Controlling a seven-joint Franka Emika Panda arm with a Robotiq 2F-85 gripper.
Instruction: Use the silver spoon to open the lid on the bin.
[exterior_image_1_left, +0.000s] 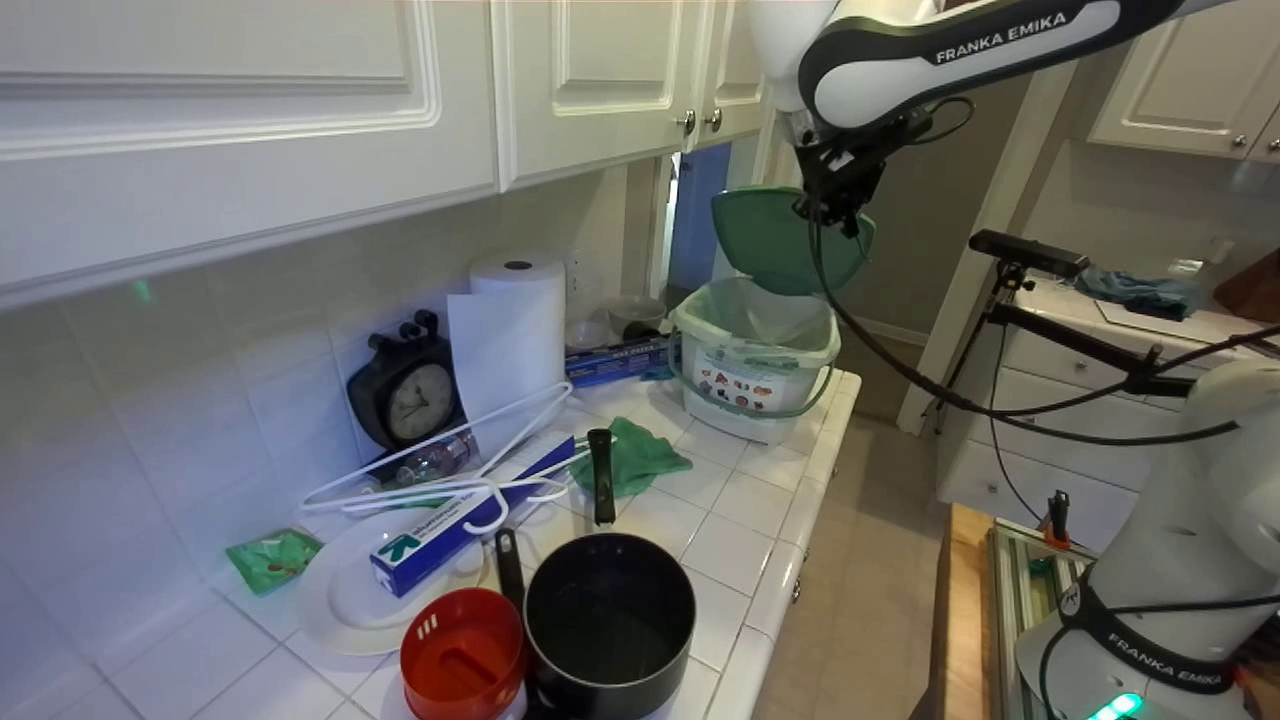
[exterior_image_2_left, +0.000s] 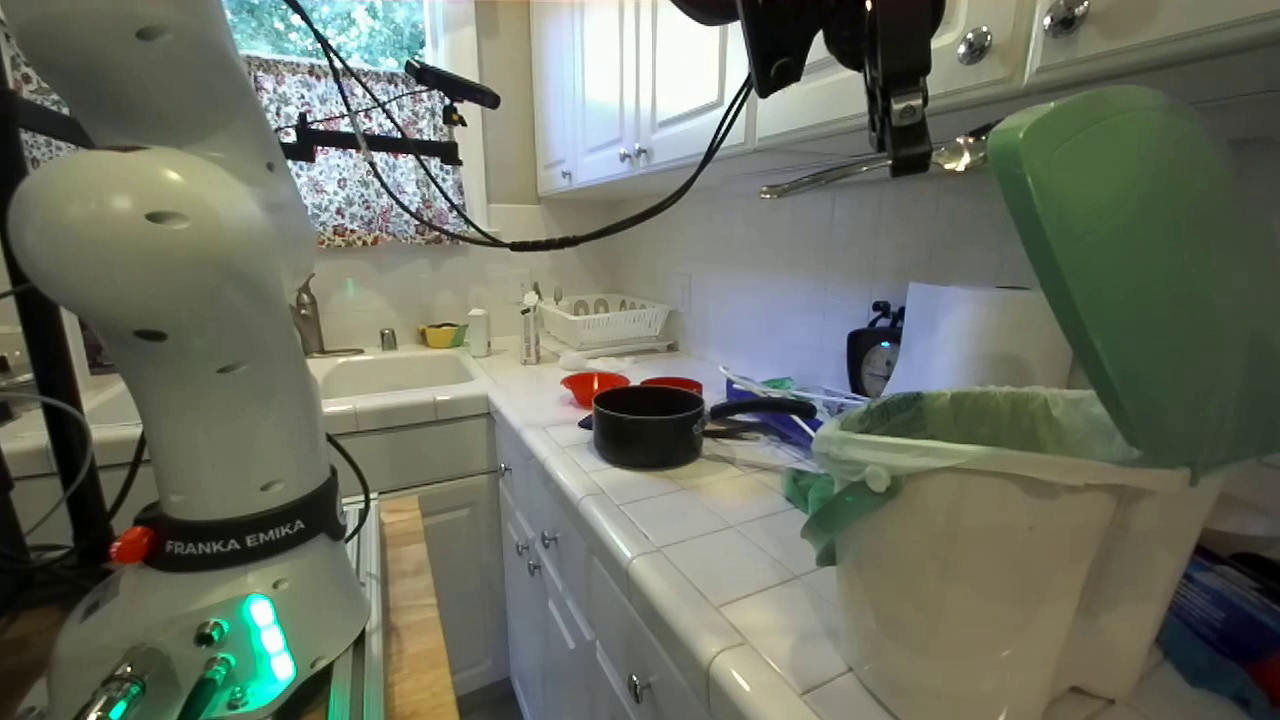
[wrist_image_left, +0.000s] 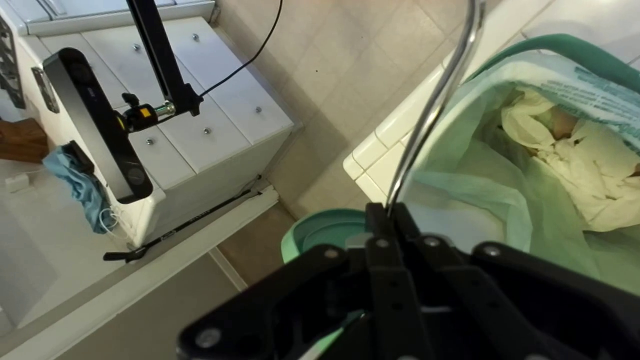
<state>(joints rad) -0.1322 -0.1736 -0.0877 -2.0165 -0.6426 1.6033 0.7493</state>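
Lid (exterior_image_2_left: 1110, 250) up, silver spoon (exterior_image_2_left: 835, 176) in grasp

End effector (wrist_image_left: 391, 214): clenched on the silver spoon, held higher than the rim of the bin (exterior_image_2_left: 960, 570). In the wrist view a slim metal length runs out from the grip. Lid tilted up at the bin's edge, mouth uncovered; cannot tell whether silver spoon and lid touch. Bin upright on the white-tiled desk (exterior_image_1_left: 735, 550); green liner (wrist_image_left: 552, 215) inside, crumpled cream-coloured material (wrist_image_left: 585, 165) in it. Black saucepan (exterior_image_1_left: 610, 620) on the same desk, well apart from the bin.
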